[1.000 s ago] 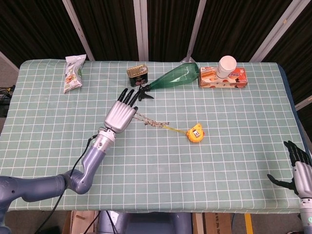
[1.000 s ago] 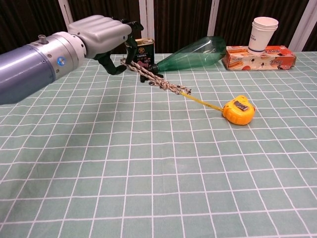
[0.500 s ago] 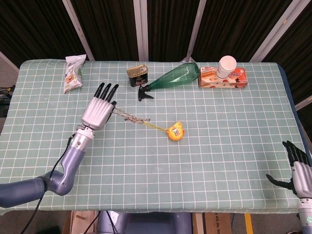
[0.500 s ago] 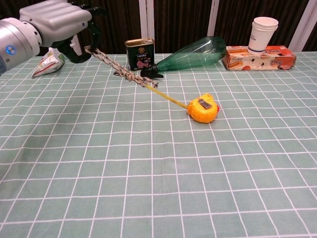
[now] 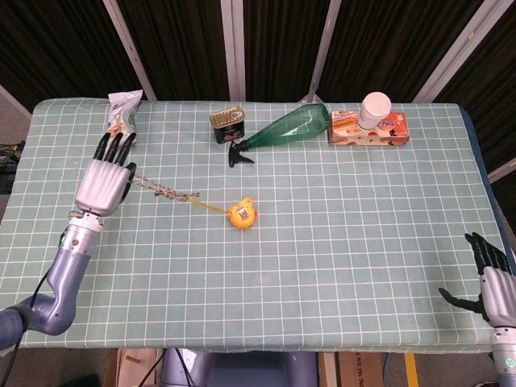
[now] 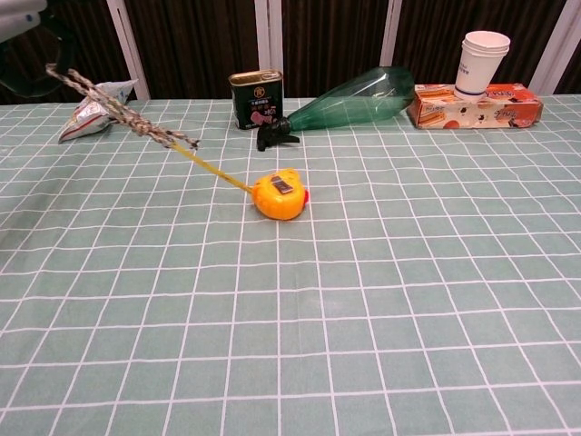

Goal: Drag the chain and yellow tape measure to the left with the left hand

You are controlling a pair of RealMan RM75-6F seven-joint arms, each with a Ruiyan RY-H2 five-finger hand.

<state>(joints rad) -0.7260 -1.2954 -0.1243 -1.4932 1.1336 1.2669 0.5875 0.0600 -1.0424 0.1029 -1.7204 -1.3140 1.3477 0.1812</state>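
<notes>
Left robot hand (image 5: 102, 184) drags chain (image 5: 161, 191) across tabletop (image 5: 339, 226).
Holding the chain's end, yellow tape measure (image 5: 241, 214) trailing to its right; drag still under way.

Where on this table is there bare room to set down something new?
The near half in front of the yellow tape measure is bare, as is the right side below the snack box. The back edge is crowded: tin, green spray bottle, box with paper cup. At far left, the left hand holds the chain beside a snack bag.

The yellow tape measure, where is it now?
In the head view the yellow tape measure lies left of centre, below the spray bottle's nozzle, joined to the chain.
</notes>
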